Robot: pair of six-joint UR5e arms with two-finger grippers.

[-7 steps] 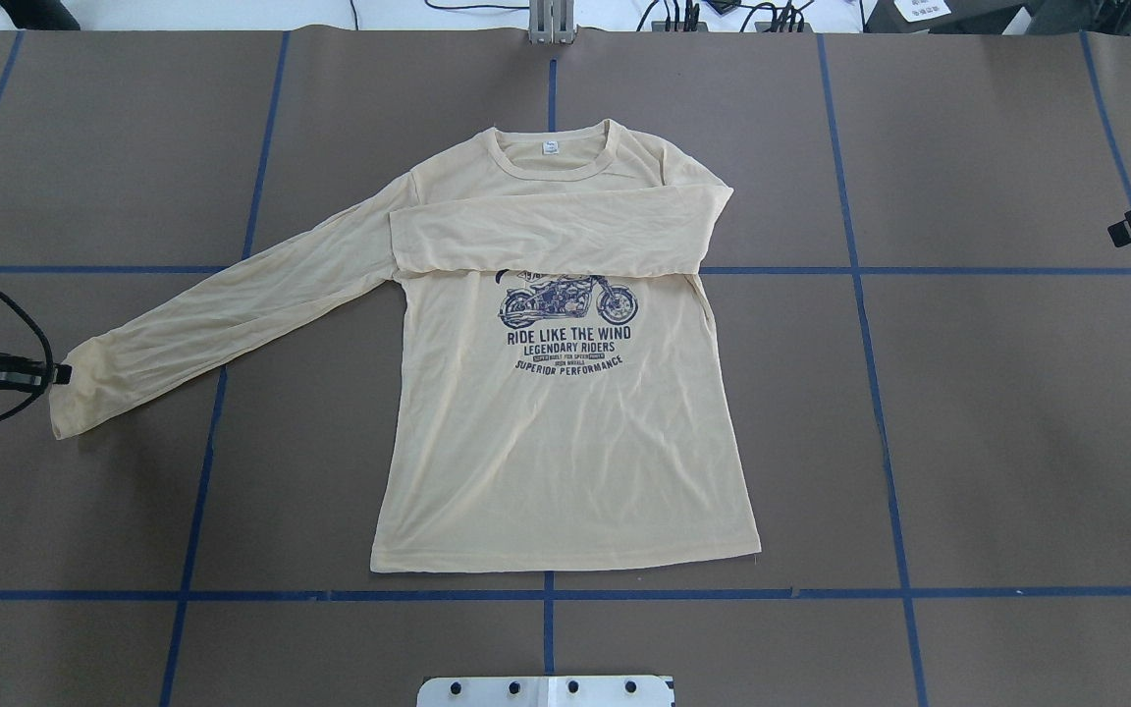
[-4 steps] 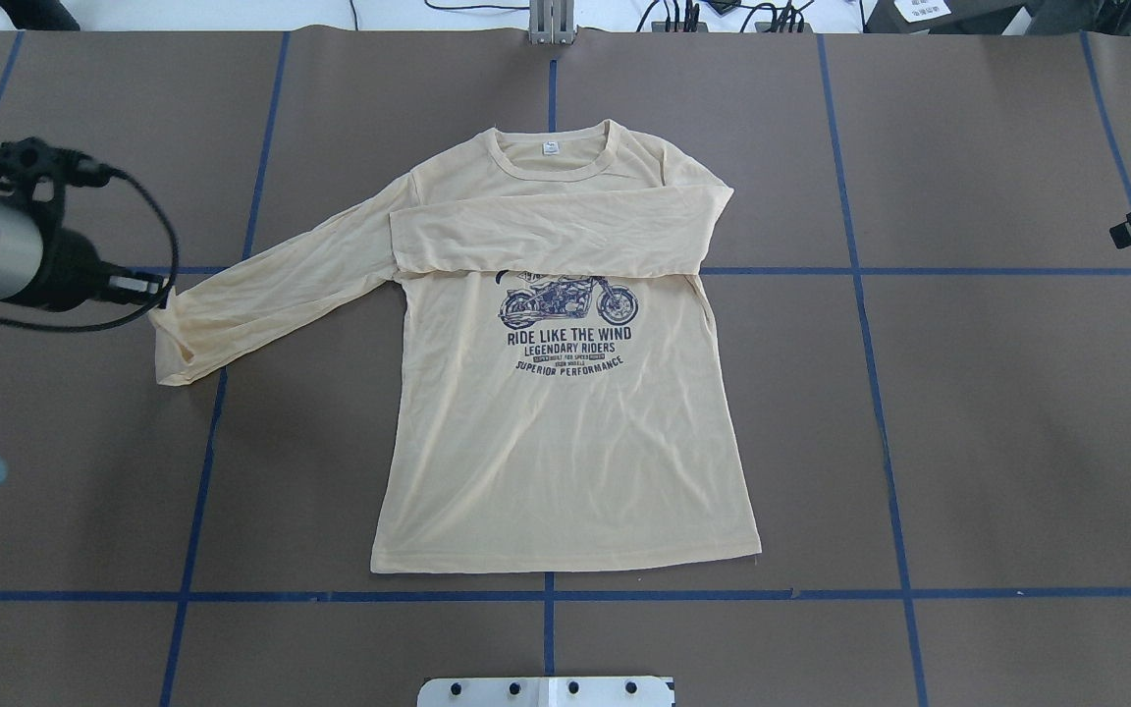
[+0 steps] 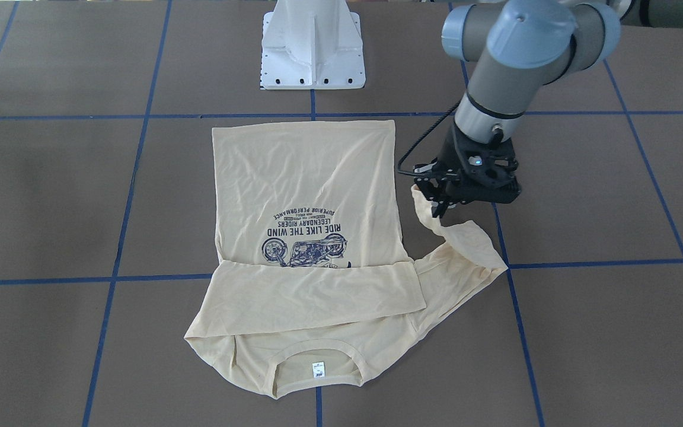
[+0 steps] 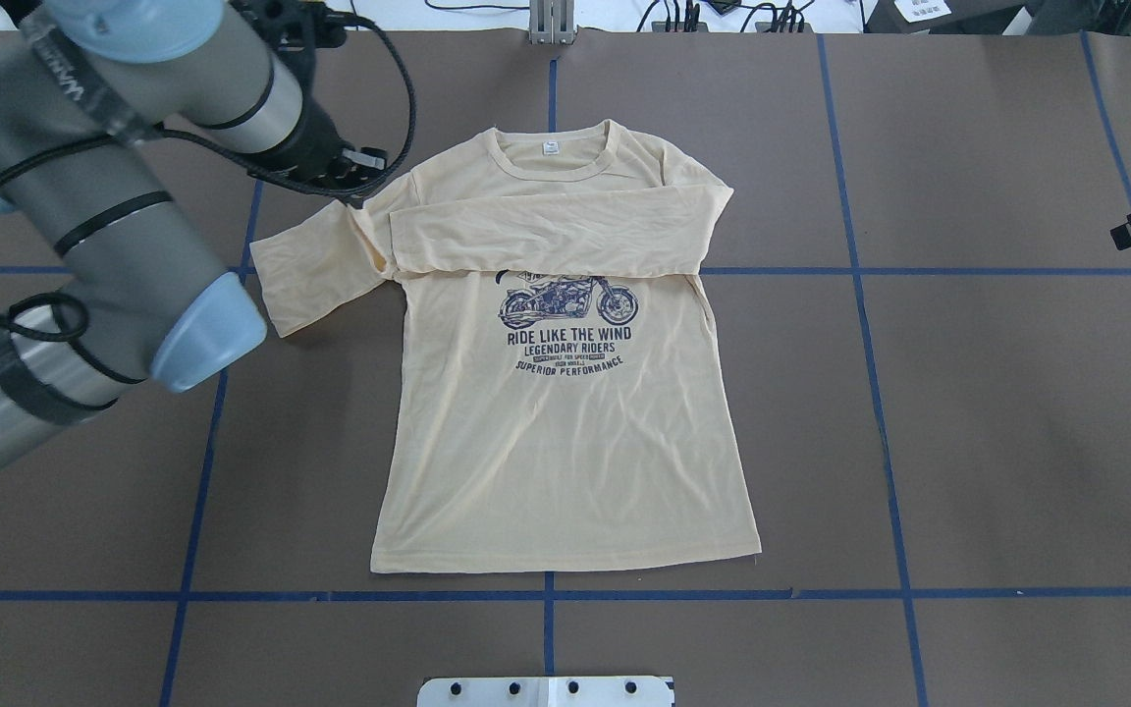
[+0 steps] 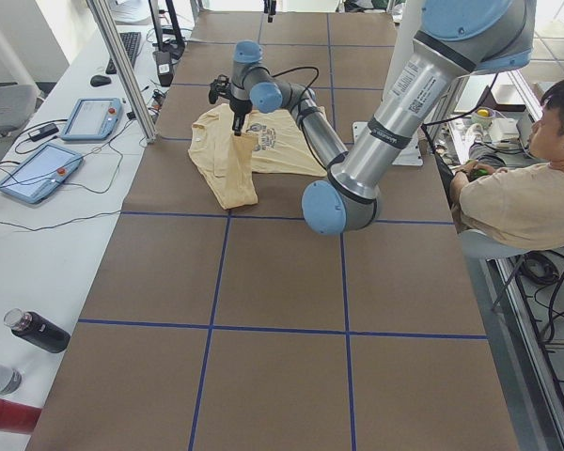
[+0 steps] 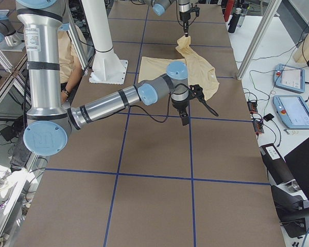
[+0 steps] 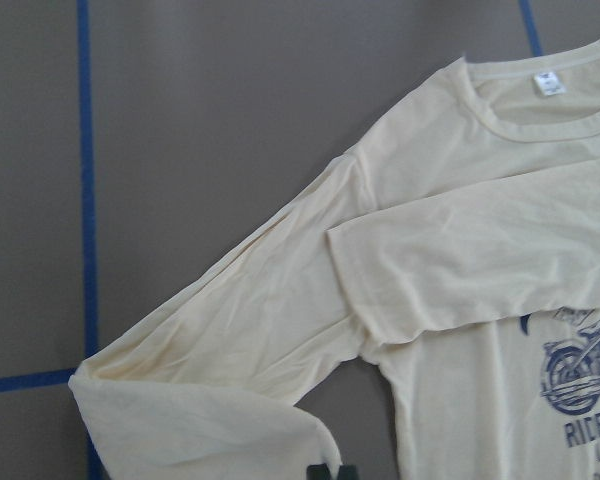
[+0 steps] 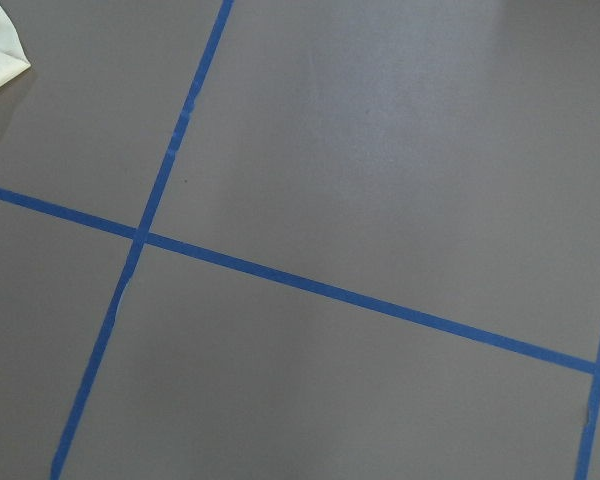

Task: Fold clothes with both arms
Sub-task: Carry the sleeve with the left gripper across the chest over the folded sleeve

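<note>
Clearly the left arm (image 4: 114,196) should carry the sleeve (image 3: 460,249) high across the shirt (image 4: 565,442), which lies flat mid-desk (image 4: 968,442), landing it over the 1 sleeve already folded. It leans in with wrist pointing down, fingers (image 3: 439,204) pinched tight on the cuff. The right arm (image 6: 118,100) hangs aside, and I cannot tell whether its fingers are parted.

Overhead and front cameras face each other, sharing the T-shirt (image 4: 565,442) between them.
</note>
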